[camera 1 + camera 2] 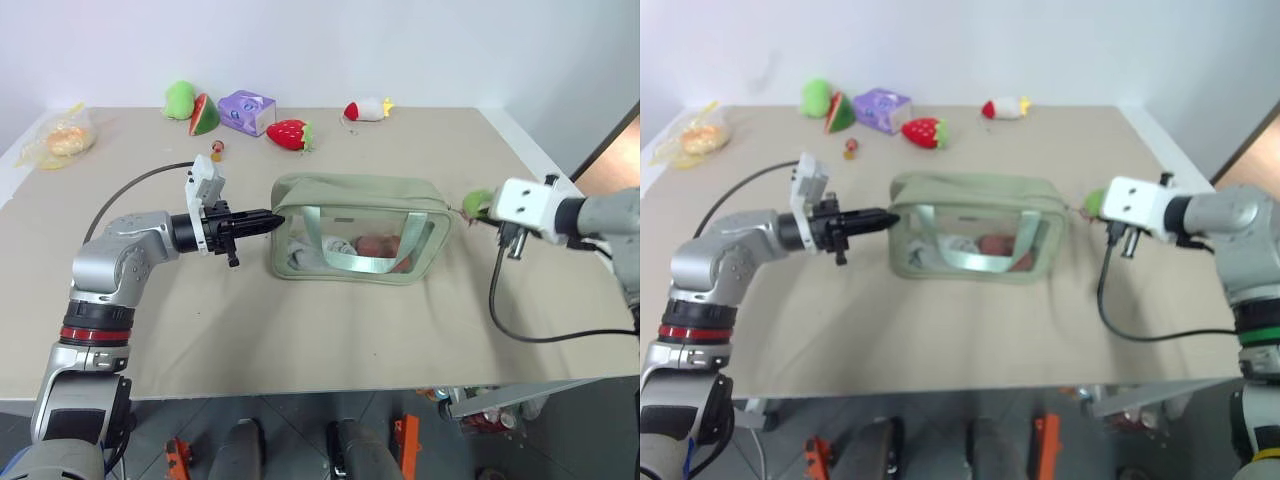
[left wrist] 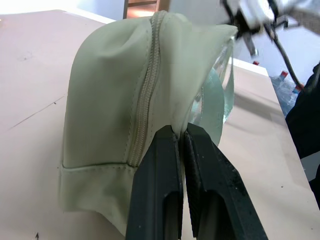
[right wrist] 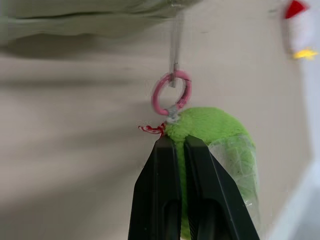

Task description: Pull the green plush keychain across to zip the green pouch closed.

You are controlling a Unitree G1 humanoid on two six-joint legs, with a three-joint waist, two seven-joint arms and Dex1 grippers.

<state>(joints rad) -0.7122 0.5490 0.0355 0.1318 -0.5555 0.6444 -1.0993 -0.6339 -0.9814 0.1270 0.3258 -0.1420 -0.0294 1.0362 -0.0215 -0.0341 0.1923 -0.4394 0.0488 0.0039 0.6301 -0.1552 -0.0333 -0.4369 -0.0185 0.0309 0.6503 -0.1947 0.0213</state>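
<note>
Mid-bench, the green pouch (image 1: 358, 228) sits with open bench toward the near edge. The left end effector (image 2: 181, 137) pinches its end fabric; the right end effector (image 3: 180, 142) clenches the green plush keychain (image 3: 210, 145), seemingly off the pouch's right-edge end.

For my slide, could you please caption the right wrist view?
Right pincer shut on the green plush keychain, its pink ring linked to the green pouch.

The pale sage-green boxy fabric pouch (image 1: 975, 228) sits mid-table, the left gripper (image 1: 880, 218) pinching its left end. On the other side, the right gripper (image 1: 1102, 208) sits on the small lime-green plush keychain (image 1: 1095, 202), just off the pouch's right corner.
</note>
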